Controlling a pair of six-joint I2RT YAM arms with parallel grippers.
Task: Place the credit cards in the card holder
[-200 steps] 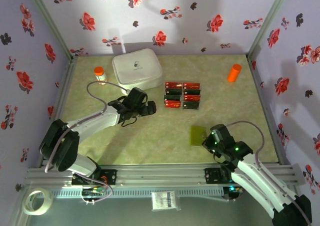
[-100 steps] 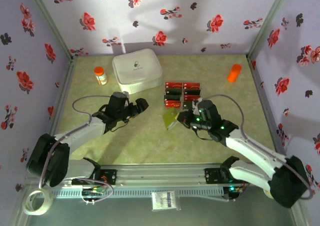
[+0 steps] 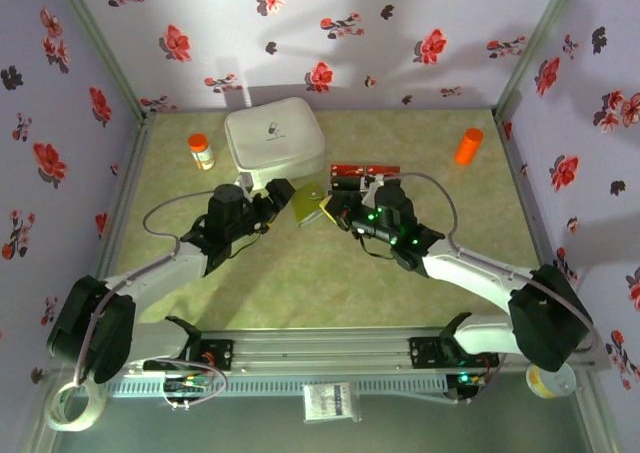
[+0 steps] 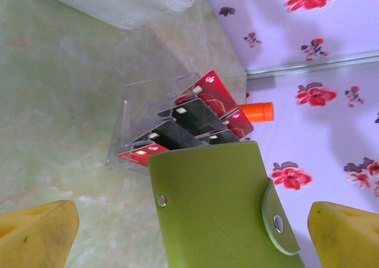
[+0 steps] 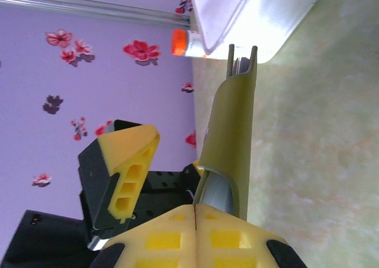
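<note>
The right claw (image 3: pixel 334 206) is pressed together on one edge of the green card holder (image 3: pixel 312 207), pinching it just left of centre in the top view. From the right wrist the card holder stands edge-on, rising from the yellow fingertips (image 5: pixel 160 241) up the middle of the frame, its far end pointing at the white box (image 3: pixel 273 138).

The left claw (image 3: pixel 277 195) is spread wide and faces the card holder from the left. In the left wrist view its two yellow fingers (image 4: pixel 35 232) sit in the lower corners with the card holder's flat face and snap tab between them. There is a clear gap on the left. The gap on the right is so thin that contact there is hard to judge.

Just behind the card holder, the red and black cards (image 4: pixel 195 114) stand tilted in a clear plastic stand (image 4: pixel 127 120).

In the top view the white box lies close above both claws. The bare table (image 3: pixel 320 283) below them, between the two arms, is open. A capped bottle (image 3: pixel 201 151) at upper left and an orange tube (image 3: pixel 468 145) at upper right lie well apart from the claws.
</note>
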